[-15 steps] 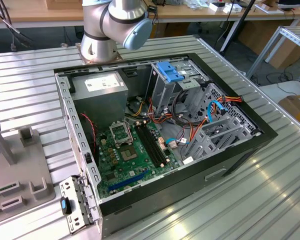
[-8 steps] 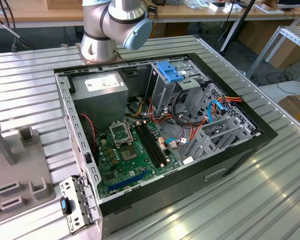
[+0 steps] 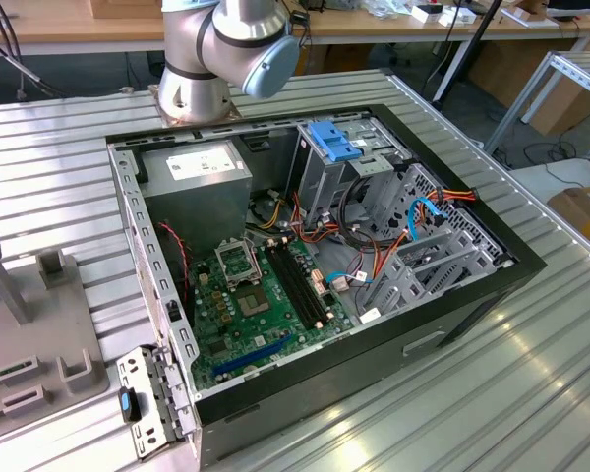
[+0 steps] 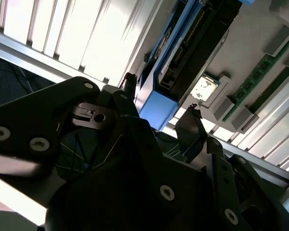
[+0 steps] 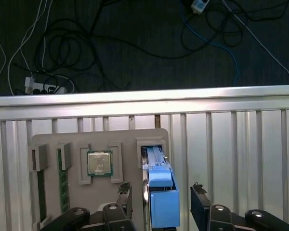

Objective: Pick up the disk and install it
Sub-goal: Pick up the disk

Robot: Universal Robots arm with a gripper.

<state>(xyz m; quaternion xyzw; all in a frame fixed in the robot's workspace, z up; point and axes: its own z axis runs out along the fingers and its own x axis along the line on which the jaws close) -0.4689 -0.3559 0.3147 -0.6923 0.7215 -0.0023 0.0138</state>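
The disk point(image 5: 160, 180) stands on edge in a slot of a grey holder tray point(image 5: 123, 137), its blue bracket facing the camera. My gripper point(image 5: 162, 195) is open and straddles it, one black finger point(image 5: 126, 196) on each side with a small gap to the disk. In the second wrist view the disk point(image 4: 185, 48) shows its dark body and blue rail, and the gripper point(image 4: 161, 92) sits around its end, fingertips point(image 4: 192, 120) apart from it. The open computer case point(image 3: 452, 324) lies on the slatted metal table.
The tray also holds a processor point(image 5: 99, 162) and memory sticks point(image 5: 63, 185). Inside the case are a grey power supply point(image 3: 197, 187), a motherboard point(image 3: 261, 295), a drive cage with a blue latch point(image 3: 332, 143) and loose cables point(image 3: 374, 261). The arm's base point(image 3: 211, 59) stands behind the case.
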